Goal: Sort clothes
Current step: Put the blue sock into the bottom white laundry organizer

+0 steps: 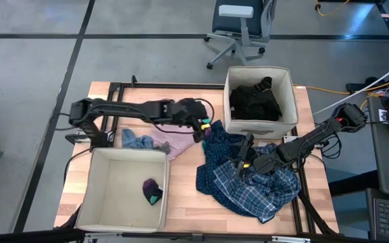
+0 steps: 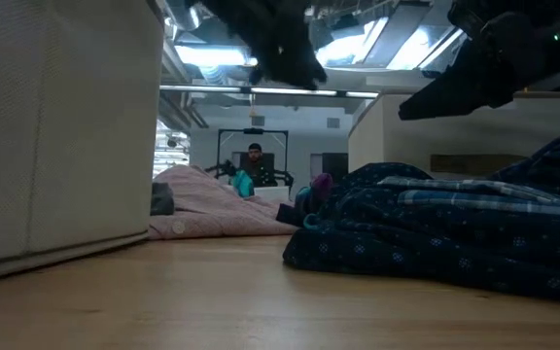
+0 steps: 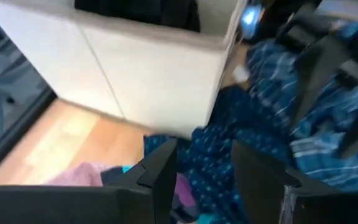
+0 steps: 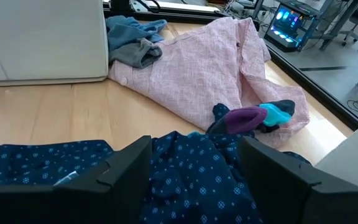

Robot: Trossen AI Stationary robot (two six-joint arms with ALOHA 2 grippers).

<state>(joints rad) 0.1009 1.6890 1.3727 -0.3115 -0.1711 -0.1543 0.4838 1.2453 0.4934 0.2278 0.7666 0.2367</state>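
A heap of dark blue dotted cloth [image 1: 218, 152] and blue-white plaid shirt [image 1: 269, 192] lies on the table at the near right. A pink patterned top [image 4: 210, 68] lies spread flat left of it, with a small blue denim item [image 4: 129, 40] at its far-left end. Teal and purple socks [image 4: 253, 118] lie on the pink top's edge. My left gripper [image 3: 201, 174] is open and empty, above the socks and the heap's edge [image 1: 200, 129]. My right gripper [image 4: 191, 168] is open and empty, just above the dotted cloth [image 1: 242, 162]; the low view [image 2: 436, 97] shows it clear of the heap.
A beige bin [image 1: 231, 121] at the far right holds black pieces [image 1: 255, 101]. A second beige bin [image 1: 100, 202] at the near left holds a dark sock with a teal toe [image 1: 152, 191]. Bare wood [image 1: 181, 202] lies between that bin and the heap.
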